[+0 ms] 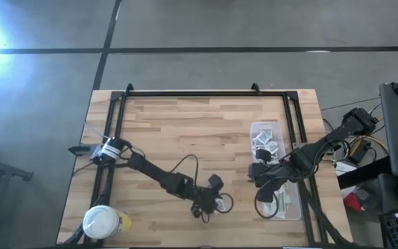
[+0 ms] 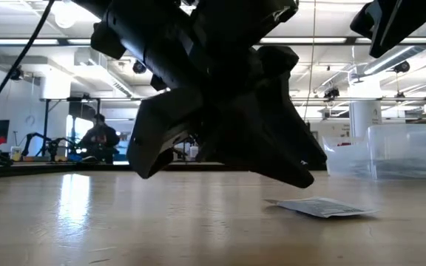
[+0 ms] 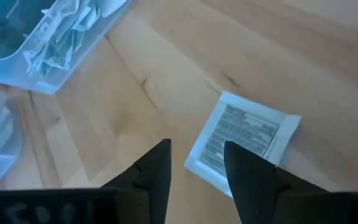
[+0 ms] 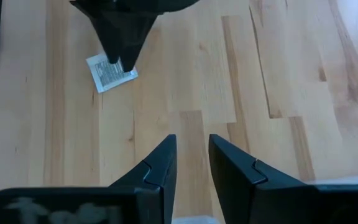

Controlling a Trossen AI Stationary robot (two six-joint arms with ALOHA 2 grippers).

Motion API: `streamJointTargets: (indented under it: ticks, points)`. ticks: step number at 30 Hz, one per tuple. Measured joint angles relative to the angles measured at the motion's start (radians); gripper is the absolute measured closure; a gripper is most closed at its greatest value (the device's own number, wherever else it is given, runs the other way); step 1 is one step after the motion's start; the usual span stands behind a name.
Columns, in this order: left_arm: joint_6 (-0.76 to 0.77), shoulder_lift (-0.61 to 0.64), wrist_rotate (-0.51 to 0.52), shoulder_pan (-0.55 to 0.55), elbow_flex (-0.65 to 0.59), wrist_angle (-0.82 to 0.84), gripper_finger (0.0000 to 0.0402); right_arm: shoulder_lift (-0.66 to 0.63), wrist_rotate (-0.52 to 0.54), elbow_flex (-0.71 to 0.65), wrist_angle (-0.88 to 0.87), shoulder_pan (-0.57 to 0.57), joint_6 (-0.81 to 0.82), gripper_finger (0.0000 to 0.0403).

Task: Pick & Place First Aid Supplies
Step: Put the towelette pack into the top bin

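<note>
While both dark arms reach over the pale wooden desk, the left gripper hangs low near the middle of the desk's front edge, jaws apart with nothing between them. Just beyond its fingertips lies one flat square white packet with dark print, flat on the bare wood and not gripped; whether a fingertip touches its edge cannot be told. The low view shows this packet lying free on the surface under the gripper body.

Toward the desk's right edge stand clear plastic tubs, one behind the other. The rear tub holds a heap of white packets with dark print; the front tub holds narrow pale green-and-white strips. The right gripper is positioned beside these tubs, jaws slightly apart and holding nothing, pointed across the bare wood at the lone packet.

A white-lidded round jar stands at the desk's front left corner.
</note>
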State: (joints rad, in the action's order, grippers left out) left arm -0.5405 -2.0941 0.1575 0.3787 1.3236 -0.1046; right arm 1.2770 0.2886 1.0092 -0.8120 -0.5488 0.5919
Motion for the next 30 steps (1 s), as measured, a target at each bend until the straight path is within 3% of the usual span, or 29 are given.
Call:
streamJointTargets:
  ticks: [14,21,30]
  points:
    - [0.054,0.014,0.003,0.012,-0.01,0.223,0.0265,0.0,0.0,0.0,0.0,0.0,0.001,0.0301]
    - [0.099,0.099,-0.01,0.037,-0.021,0.369,0.0275,0.0,0.0,0.0,-0.001,0.0,0.0,0.031]
    - [0.086,0.181,0.0,0.052,-0.019,0.428,0.0277,0.0,-0.001,0.0,0.0,-0.001,0.01,0.0307]
